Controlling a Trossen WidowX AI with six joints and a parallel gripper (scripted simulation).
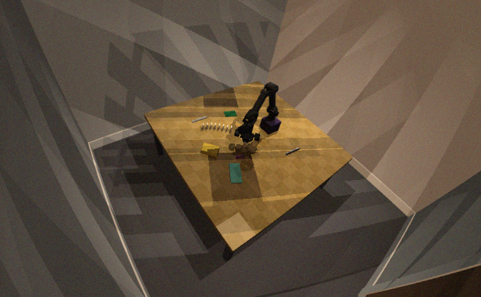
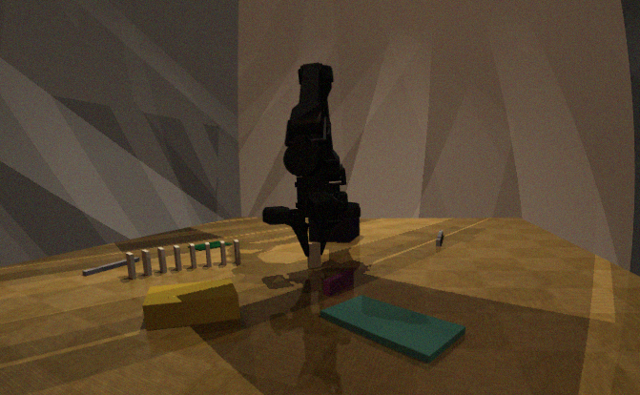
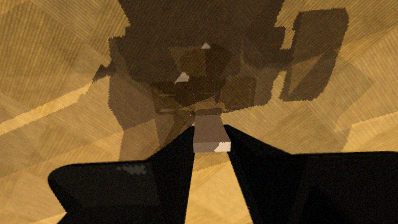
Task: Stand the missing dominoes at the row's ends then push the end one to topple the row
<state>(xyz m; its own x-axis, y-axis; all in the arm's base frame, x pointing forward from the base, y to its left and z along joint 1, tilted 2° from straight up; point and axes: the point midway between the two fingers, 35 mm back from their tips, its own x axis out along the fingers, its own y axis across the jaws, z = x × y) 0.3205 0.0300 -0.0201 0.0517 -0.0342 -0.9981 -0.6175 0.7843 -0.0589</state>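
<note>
I've got the gripper [image 2: 315, 245] clamped on the loose upright domino [image 2: 315, 256], apart from the domino row [image 2: 182, 257].

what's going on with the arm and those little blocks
The single arm's gripper is shut on a loose domino standing upright on the table, apart from the row of eight standing dominoes. The row looks untouched, and the held domino has not yet been added to either end.

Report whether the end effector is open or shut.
Shut on the loose domino: the end effector has one finger pressed against each side.
</note>
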